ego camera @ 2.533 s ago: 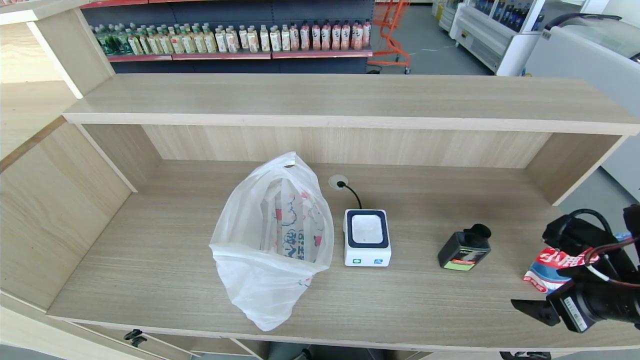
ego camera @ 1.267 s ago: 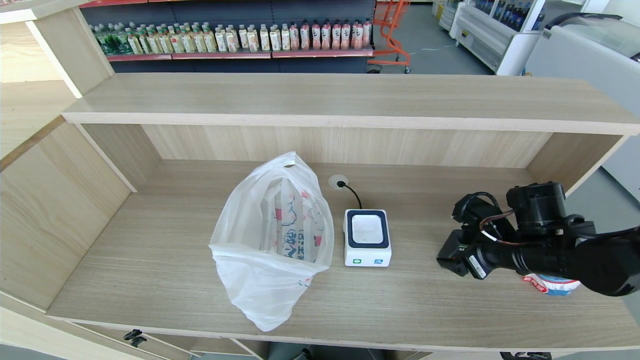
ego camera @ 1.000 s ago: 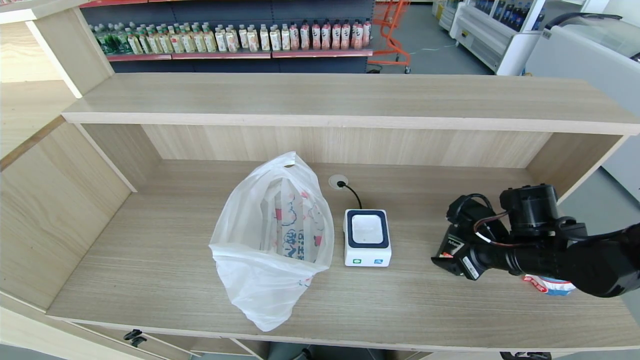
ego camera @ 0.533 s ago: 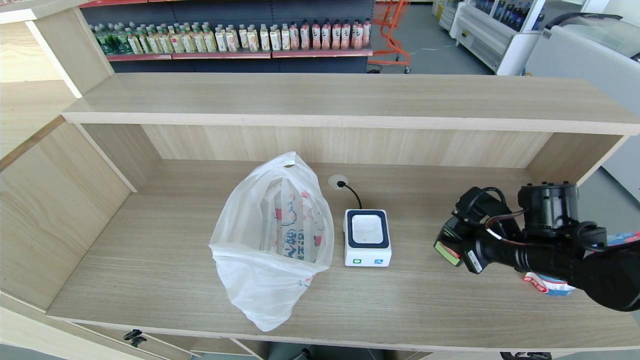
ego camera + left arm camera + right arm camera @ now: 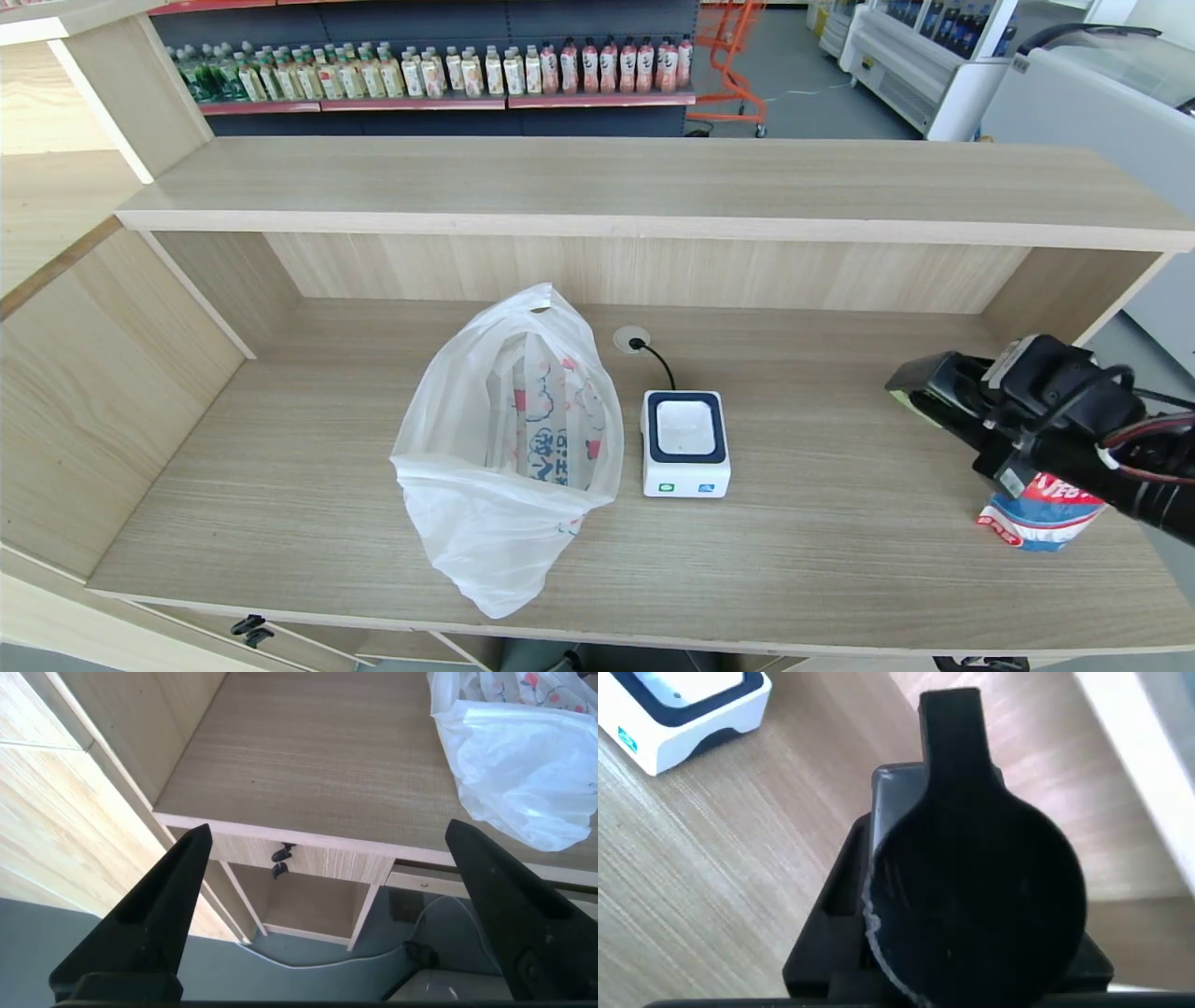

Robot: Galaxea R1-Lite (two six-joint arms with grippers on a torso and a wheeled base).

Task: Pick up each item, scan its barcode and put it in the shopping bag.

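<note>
My right gripper [image 5: 954,403] is shut on a black bottle [image 5: 920,385] with a green label, held tilted above the counter's right end. In the right wrist view the black bottle [image 5: 971,887] and its round cap sit between the fingers of my right gripper [image 5: 957,957]. A white barcode scanner [image 5: 684,443] sits mid-counter and shows as the barcode scanner [image 5: 682,709] off to one side. The white shopping bag [image 5: 509,448] stands open left of it, empty, with print on the bag itself. My left gripper [image 5: 327,924] hangs open out past and above the counter's front edge, near the shopping bag [image 5: 523,756].
A red and blue snack bag [image 5: 1041,515] lies at the counter's right front, under my right arm. The scanner's cable [image 5: 655,362] runs back to a hole. A raised shelf [image 5: 597,187] and side walls enclose the counter. A drawer key [image 5: 280,856] hangs under the front edge.
My right arm came in over the black bottle, shut on it, and has lifted it off the counter, carrying it right and back. The bag and scanner have not moved.
</note>
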